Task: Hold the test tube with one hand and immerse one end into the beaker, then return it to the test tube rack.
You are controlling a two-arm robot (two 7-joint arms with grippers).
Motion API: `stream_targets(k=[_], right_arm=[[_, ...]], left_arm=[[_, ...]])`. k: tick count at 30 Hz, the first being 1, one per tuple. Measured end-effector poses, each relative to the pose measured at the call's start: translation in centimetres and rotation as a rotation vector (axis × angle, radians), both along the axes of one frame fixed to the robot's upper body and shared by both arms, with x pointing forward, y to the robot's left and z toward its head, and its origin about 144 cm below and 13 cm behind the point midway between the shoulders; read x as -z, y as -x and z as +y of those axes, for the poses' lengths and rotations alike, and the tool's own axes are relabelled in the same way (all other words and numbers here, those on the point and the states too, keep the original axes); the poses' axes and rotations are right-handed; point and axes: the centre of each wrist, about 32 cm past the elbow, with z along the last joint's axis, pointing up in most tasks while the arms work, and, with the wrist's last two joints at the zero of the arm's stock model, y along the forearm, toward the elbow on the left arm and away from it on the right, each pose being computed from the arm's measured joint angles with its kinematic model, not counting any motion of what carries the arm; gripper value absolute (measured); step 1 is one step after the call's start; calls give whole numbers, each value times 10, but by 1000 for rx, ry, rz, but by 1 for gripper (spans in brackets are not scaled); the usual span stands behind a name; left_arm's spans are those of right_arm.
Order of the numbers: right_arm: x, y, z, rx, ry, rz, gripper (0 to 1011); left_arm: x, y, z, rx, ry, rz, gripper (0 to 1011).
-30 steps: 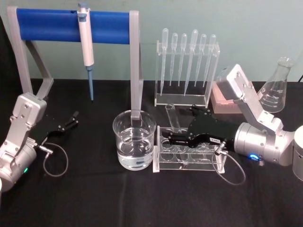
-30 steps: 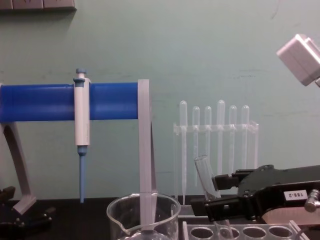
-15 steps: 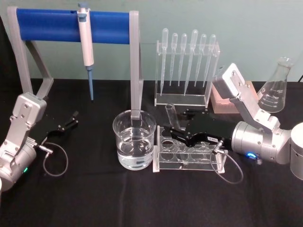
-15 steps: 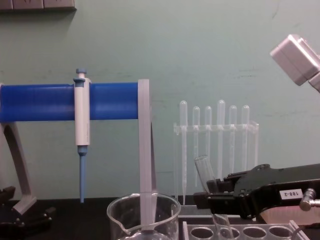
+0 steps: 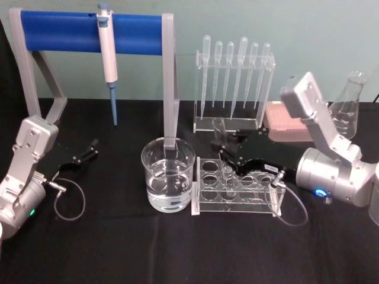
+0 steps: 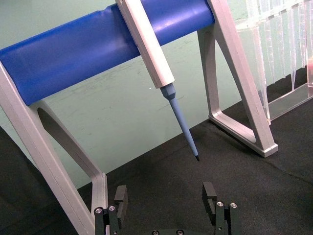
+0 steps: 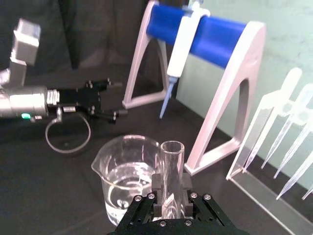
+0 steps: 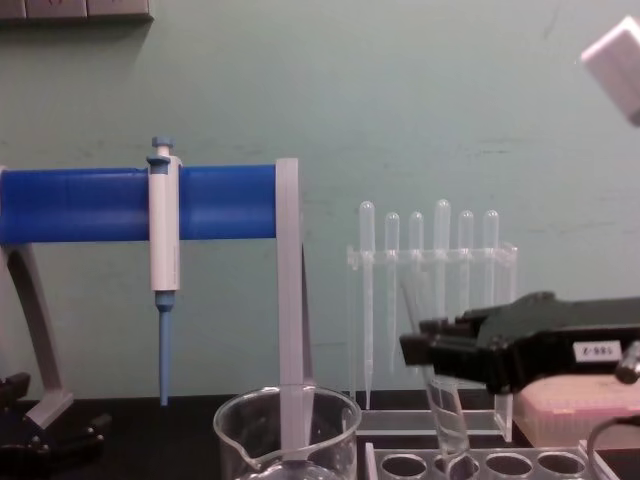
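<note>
Gripping tilted test tube (image 7: 171,164) in right gripper (image 7: 170,191), tip in a hole of the test tube rack (image 5: 237,201), left gripper (image 6: 166,198) parked, jaws apart, well left of it; liable to snag and drag that rack into adjacent beaker (image 5: 169,177) if swung before lifting clear.

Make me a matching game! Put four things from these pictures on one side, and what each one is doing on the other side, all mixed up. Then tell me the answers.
Things:
1. tube
2. beaker
3. pipettor
4. left gripper

What each is doing:
A. hangs on the blue bar
B. open, holding nothing
C. clamped in the right gripper
D. has water in it

Answers: 1-C, 2-D, 3-A, 4-B
</note>
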Motion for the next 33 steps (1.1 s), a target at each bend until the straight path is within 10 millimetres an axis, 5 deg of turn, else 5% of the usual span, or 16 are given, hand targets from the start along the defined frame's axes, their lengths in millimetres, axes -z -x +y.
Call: stream_targets(k=[15, 33], right_arm=[[-23, 24, -16, 38, -156, -123, 224], [-21, 27, -17, 54, -197, -123, 224]], left_arm=[[0, 0, 0, 0, 0, 0, 1000], [0, 0, 0, 0, 0, 0, 1000]])
